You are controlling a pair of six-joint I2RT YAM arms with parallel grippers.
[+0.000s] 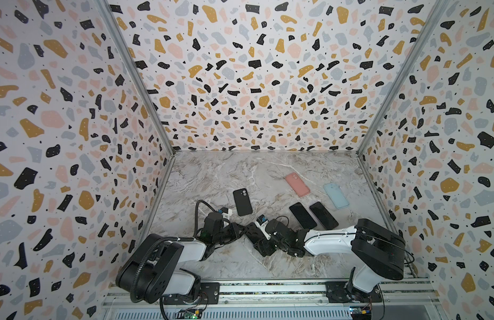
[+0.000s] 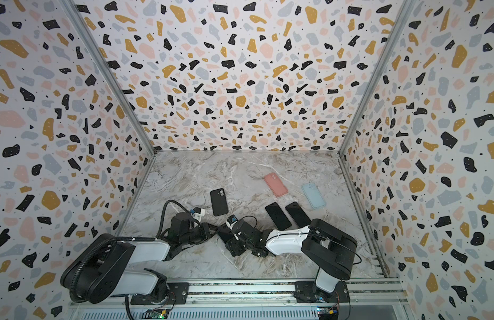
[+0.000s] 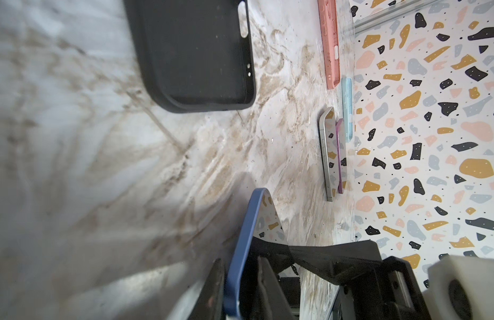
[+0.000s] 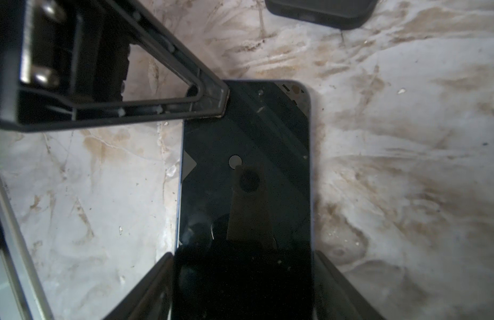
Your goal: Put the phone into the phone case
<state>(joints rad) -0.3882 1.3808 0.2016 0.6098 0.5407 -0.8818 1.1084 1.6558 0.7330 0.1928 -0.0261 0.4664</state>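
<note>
A phone (image 4: 246, 138) with a dark screen and a blue rim (image 3: 248, 235) sits low over the marble table between both arms, mostly hidden in both top views (image 1: 251, 234) (image 2: 224, 236). My right gripper (image 4: 243, 257) is shut on it, one jaw against each long side. My left gripper (image 3: 240, 266) is shut on the rim at the far corner; one of its fingers (image 4: 210, 99) lies on that corner. The empty black phone case (image 1: 242, 202) (image 2: 219, 202) lies open side up just beyond the grippers (image 1: 244, 228) (image 1: 257, 241), apart from the phone.
A pink case (image 1: 297, 184) and a light blue case (image 1: 336, 195) lie at the back right. Two more dark phones (image 1: 302, 215) (image 1: 323, 215) lie side by side in front of them, beside the right arm. Terrazzo walls enclose three sides.
</note>
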